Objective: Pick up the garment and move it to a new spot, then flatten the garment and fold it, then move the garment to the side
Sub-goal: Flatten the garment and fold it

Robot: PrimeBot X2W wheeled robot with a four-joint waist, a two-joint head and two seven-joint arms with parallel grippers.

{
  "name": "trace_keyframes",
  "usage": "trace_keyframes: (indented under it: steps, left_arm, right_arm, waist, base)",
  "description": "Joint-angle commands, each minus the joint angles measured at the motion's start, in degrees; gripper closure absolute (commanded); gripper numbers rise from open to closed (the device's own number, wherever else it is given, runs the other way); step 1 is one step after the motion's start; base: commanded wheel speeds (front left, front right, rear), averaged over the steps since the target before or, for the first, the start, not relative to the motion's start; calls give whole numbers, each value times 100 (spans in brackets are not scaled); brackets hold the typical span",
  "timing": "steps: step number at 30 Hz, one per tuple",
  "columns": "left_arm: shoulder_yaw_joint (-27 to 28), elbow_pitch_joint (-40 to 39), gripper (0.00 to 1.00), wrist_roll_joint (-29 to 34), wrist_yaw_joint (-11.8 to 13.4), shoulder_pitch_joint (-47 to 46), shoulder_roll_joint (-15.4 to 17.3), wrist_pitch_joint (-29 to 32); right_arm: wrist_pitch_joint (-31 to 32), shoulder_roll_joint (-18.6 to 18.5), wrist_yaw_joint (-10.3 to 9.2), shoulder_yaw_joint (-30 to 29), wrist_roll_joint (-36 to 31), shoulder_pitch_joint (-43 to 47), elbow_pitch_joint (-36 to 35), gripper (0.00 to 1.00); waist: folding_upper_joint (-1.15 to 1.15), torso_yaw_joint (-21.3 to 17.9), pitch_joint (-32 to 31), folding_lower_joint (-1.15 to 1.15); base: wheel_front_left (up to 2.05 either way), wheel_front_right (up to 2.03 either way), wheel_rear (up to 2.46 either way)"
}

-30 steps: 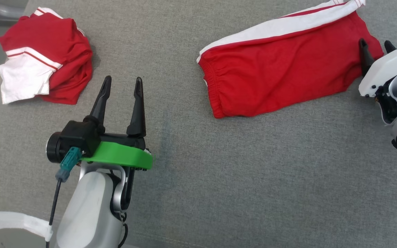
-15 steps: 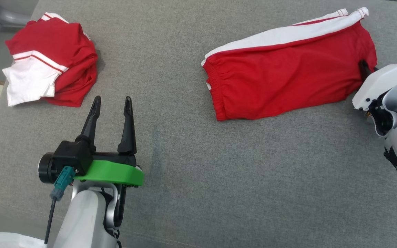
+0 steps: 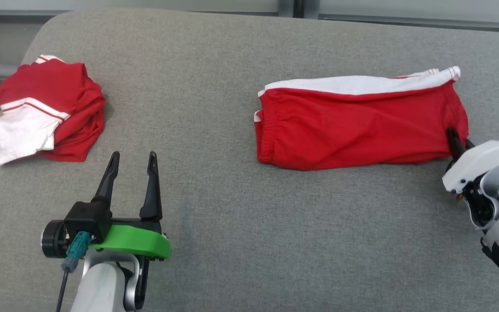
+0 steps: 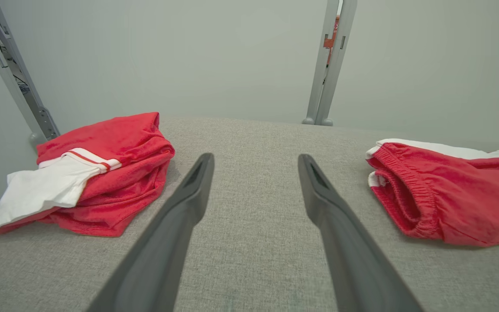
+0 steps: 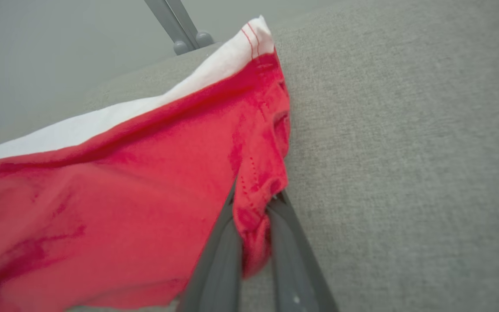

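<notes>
Pinching the red shorts [image 3: 353,130] at a hem corner [image 5: 256,190], the right end effector [image 3: 456,138] is closed on the cloth; the left end effector [image 3: 131,157] gapes wide, empty. The shorts lie at two o'clock on the grey bench [image 3: 232,242], long axis nine-to-three, waistband [image 3: 264,130] toward nine. They look soft, light and floppy: best gripped at corners.

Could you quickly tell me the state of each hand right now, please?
Left hand: open, holding nothing.
Right hand: closed on a corner of the red shorts.
</notes>
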Motion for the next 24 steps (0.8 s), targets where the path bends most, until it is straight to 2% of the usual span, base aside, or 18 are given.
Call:
trace_keyframes:
  steps: [1,8,12,13,14,15,24]
  left_arm:
    - [40,25,0,35,-30,103,26,-4]
    - [83,51,0,128,-90,294,26,-4]
    - [78,14,0,167,-86,375,25,-4]
    - [74,19,0,185,-96,393,25,-4]
    - [75,23,0,192,-101,406,26,-4]
    - [73,28,0,196,-105,416,26,-4]
    - [96,34,0,228,-91,509,26,-4]
  right_arm:
    - [-48,-82,-10,32,81,230,-85,100]
    - [-259,-363,-10,-74,504,925,-536,100]
    - [-251,-393,-10,-113,603,1114,-528,100]
    - [-263,-385,-10,-116,604,1121,-513,96]
    - [-274,-366,-10,-125,610,1132,-478,44]
    - [-258,-344,-10,-121,611,1142,-441,0]
    - [-423,-529,-10,-10,212,793,-440,0]
  waist:
    - [0,-215,-239,0]
    - [0,-306,-472,0]
    - [0,-356,-527,0]
    - [0,-365,-536,0]
    - [0,-374,-548,0]
    - [0,-379,-557,0]
    - [0,-424,-709,0]
  base:
    - [0,0,0]
    - [0,0,0]
    - [0,0,0]
    - [0,0,0]
    - [0,0,0]
    - [0,0,0]
    - [0,0,0]
